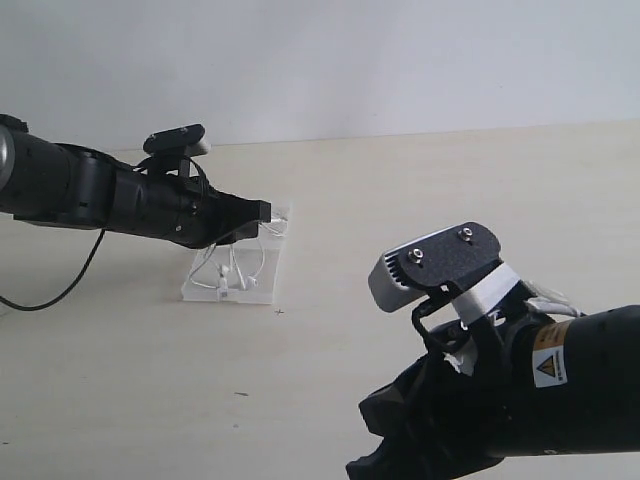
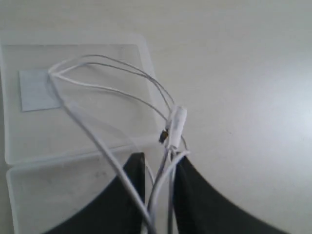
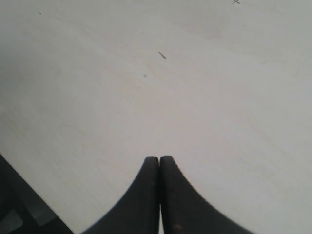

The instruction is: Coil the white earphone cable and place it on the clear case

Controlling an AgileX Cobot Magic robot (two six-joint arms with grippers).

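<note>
The clear case (image 1: 197, 291) lies flat on the table at left centre, and its white square patch (image 2: 34, 90) shows in the left wrist view. The white earphone cable (image 1: 232, 268) is bunched in loops over the case, with earbuds resting near the front edge. My left gripper (image 1: 268, 212) hovers over the case's far end. Its jaws (image 2: 159, 161) stand slightly apart, with several cable strands running loosely through the gap and the inline remote (image 2: 176, 122) just past the tips. My right gripper (image 3: 159, 160) is shut and empty above bare table.
The right arm (image 1: 500, 400) fills the lower right of the exterior view, well away from the case. A black lead (image 1: 70, 280) trails from the left arm across the table at far left. A small dark mark (image 3: 162, 55) sits on the tabletop.
</note>
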